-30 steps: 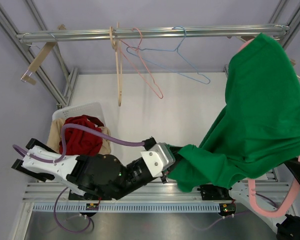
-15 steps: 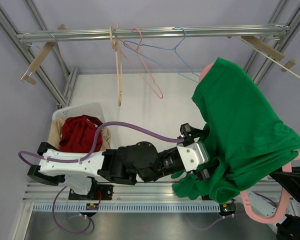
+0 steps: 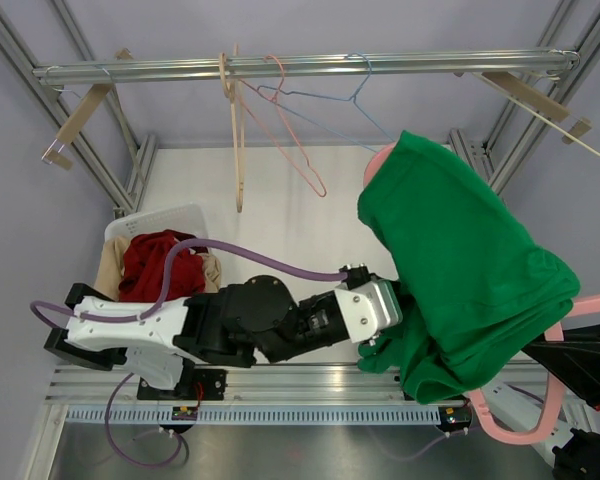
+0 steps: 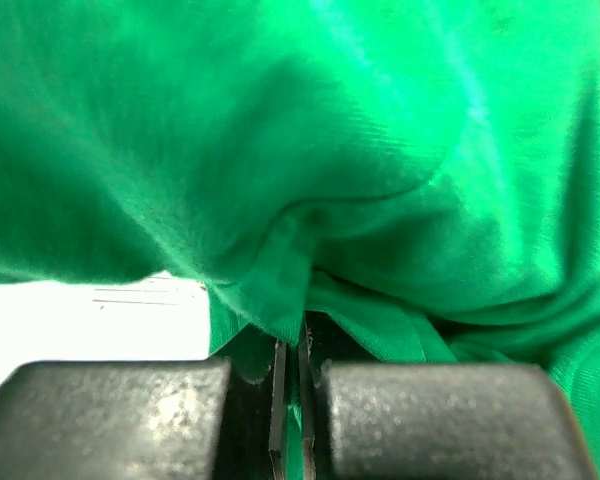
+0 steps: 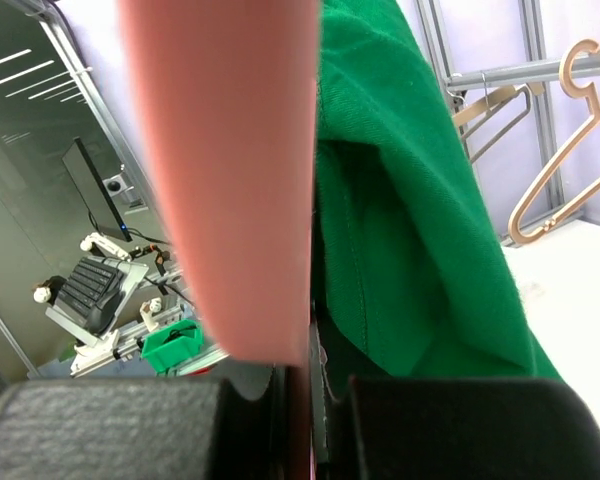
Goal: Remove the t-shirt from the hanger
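The green t-shirt [image 3: 460, 270] is draped over the pink hanger [image 3: 592, 302], at the right. The left end effector [image 4: 290, 395] is closed, pinching its hem; the right end effector [image 5: 302, 415] is clamped on the hanger. It is best to pull the hem leftward steadily, with the hanger held firm.

One t-shirt [image 3: 460, 270], one thick pink hanger [image 3: 592, 303], two wire hangers [image 3: 290, 140], one basket [image 3: 160, 218]

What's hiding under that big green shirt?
A pink hanger: parts poke out at the top and lower right of the green shirt. Fabric covers its middle, so that stretch cannot be seen.
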Motion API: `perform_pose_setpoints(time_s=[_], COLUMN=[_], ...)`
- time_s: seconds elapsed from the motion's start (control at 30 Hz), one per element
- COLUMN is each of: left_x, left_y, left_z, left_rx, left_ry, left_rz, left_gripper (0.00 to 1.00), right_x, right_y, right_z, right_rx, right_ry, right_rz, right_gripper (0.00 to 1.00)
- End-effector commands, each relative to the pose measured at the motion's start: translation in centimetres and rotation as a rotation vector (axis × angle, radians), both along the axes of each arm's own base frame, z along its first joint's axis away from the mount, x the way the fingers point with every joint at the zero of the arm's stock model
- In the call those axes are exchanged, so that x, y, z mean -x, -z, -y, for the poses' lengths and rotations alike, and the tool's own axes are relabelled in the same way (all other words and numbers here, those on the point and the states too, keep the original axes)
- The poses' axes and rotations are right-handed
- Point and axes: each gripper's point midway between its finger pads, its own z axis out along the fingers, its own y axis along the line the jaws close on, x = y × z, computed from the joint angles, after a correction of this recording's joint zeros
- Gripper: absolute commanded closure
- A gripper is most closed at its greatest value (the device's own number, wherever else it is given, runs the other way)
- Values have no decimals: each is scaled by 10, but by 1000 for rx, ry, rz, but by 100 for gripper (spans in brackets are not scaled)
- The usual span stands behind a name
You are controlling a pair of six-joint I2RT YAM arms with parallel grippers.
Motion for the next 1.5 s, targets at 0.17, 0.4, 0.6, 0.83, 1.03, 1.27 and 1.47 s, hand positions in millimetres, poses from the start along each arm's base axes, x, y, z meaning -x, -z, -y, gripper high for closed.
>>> perform_pose_setpoints(time_s=[0.17,0.4,0.6,0.83,1.03,1.27,1.47], left_x=[-64,-129,-153,-165,-163,-166,-158], left_y=[-95,-153,-144,-112,-54,40,110], left_z=[-154,-304,-386,-446,-435,-449,-431], left_rx=[137,209,231,315,204,197,74], left_ry=[-353,-753,-959,-1009,-1077,-1096,-1116], left_rz=[26,-35,-118,-201,-134,-222,-276], left_gripper=[100,100,100,100,100,100,100], right_x=[-40,-55,-69,-76,-96,-124,-139], right_y=[75,144,174,172,176,176,168], right_z=[-25,-34,-22,-19,-27,-44,-52], right_rx=[106,247,315,309,346,380,380], right_ry=[20,39,149,190,218,237,250], right_rz=[-193,-281,-329,-288,-306,-325,-322], right_gripper=[100,100,100,100,100,100,100])
